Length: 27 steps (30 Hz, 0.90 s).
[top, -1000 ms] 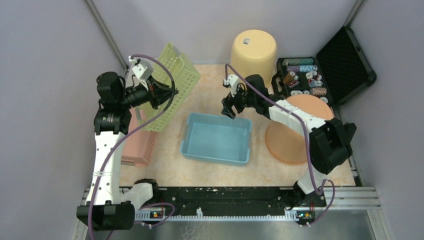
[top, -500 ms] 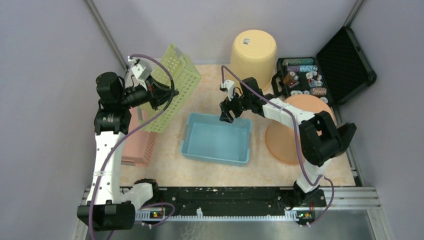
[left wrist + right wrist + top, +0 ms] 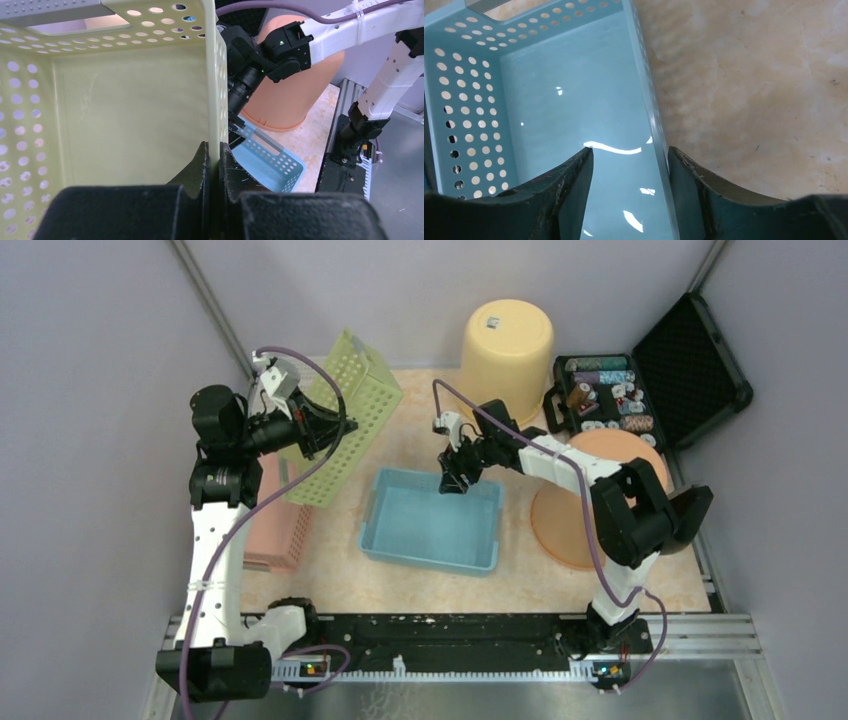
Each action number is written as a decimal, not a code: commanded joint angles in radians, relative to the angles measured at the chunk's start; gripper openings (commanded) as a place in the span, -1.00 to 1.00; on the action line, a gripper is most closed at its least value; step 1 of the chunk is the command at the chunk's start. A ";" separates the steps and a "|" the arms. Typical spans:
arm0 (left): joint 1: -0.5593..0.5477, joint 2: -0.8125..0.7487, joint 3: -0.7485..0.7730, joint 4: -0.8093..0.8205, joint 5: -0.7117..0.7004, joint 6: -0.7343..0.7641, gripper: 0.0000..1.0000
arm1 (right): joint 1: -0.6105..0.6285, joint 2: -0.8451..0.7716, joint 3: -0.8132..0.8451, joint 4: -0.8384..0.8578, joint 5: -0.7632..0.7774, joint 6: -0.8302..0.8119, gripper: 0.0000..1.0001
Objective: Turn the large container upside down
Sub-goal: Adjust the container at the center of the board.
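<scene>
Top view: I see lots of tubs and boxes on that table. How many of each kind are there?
Perforated baskets: 3 (green basket, blue basket, pink basket)
Round tubs, upside down: 2 (yellow tub, orange tub)
Black case, lid open: 1
Total: 6

Light-blue perforated container (image 3: 432, 525) — seemingly the large one — sits centrally, open side up.

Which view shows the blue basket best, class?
Top external: the blue basket shows whole, open side up. Right wrist shows only part of its inside and some walls; left wrist, just a perforated corner.
</scene>
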 commanded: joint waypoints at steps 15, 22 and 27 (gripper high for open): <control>0.016 -0.017 -0.015 0.097 0.022 -0.027 -1.00 | 0.075 0.001 0.063 0.010 0.128 0.086 -0.87; 0.021 -0.017 -0.021 0.108 0.023 -0.039 -1.00 | 0.076 -0.018 0.054 0.048 0.236 0.193 -0.99; 0.023 -0.015 -0.025 0.114 0.023 -0.046 -1.00 | 0.076 -0.050 0.019 0.094 0.308 0.283 -1.00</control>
